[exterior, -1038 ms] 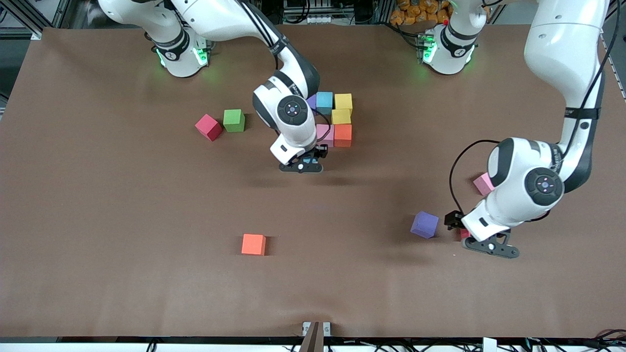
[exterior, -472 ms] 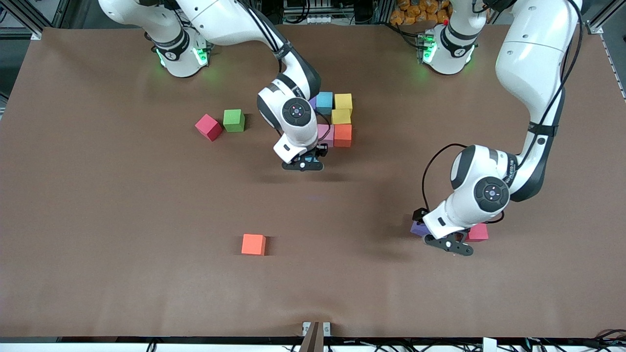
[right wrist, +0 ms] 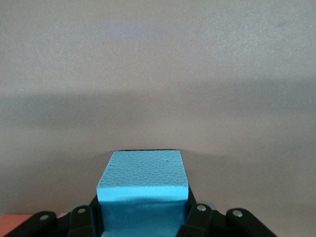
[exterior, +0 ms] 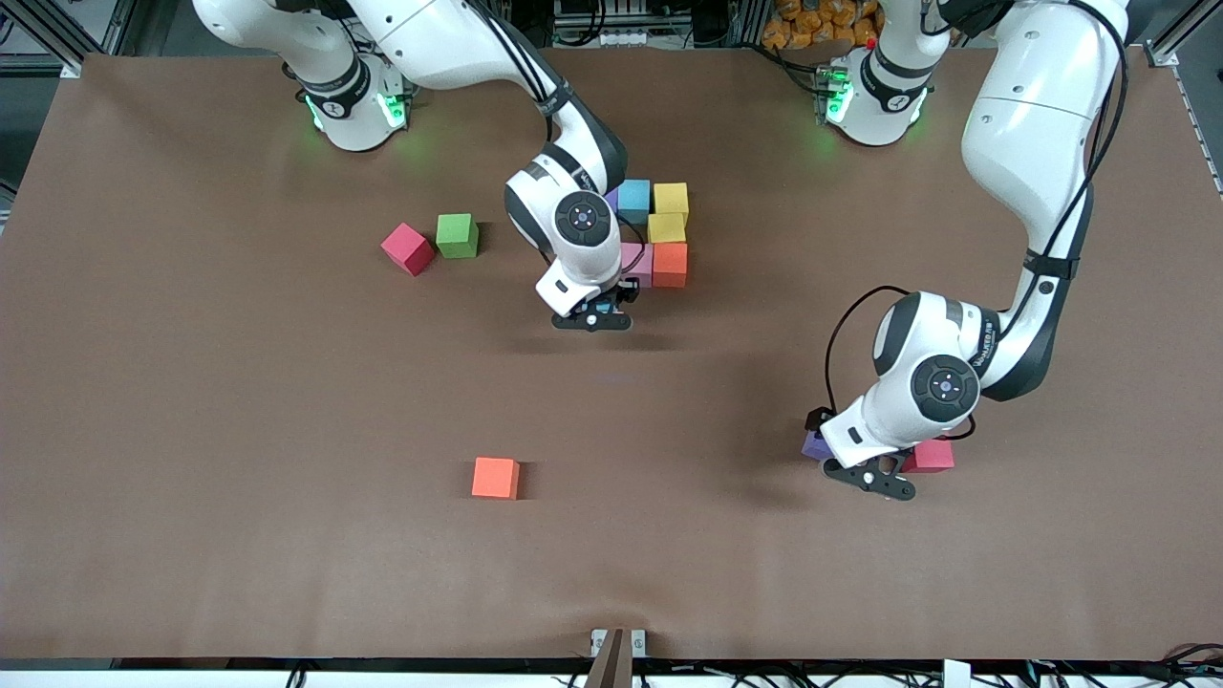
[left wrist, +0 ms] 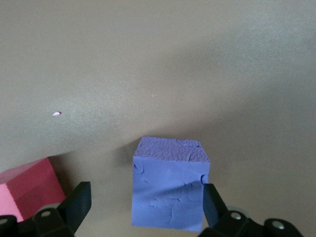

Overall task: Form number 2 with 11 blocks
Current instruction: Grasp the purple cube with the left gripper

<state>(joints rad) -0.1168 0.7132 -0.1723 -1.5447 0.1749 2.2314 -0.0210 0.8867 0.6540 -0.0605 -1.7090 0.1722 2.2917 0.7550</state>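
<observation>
My left gripper (exterior: 865, 468) is open and straddles a purple block (exterior: 815, 445) on the table. In the left wrist view the purple block (left wrist: 170, 190) sits between the fingers (left wrist: 76, 205), closer to one of them. My right gripper (exterior: 592, 313) is shut on a blue block (right wrist: 143, 190), just in front of the partial number 2. That cluster holds a purple block (exterior: 610, 199), a blue block (exterior: 633, 199), two yellow blocks (exterior: 671, 198), a pink block (exterior: 635, 260) and an orange block (exterior: 670, 265).
A pinkish-red block (exterior: 932, 456) lies right beside the left gripper and shows in the left wrist view (left wrist: 29, 187). A red block (exterior: 408, 248) and a green cube (exterior: 457, 235) lie toward the right arm's end. An orange block (exterior: 495, 478) lies alone nearer the front camera.
My left gripper has moved toward the right arm's end, from beside the purple block to over it. My right gripper with the blue block has shifted slightly toward the cluster.
</observation>
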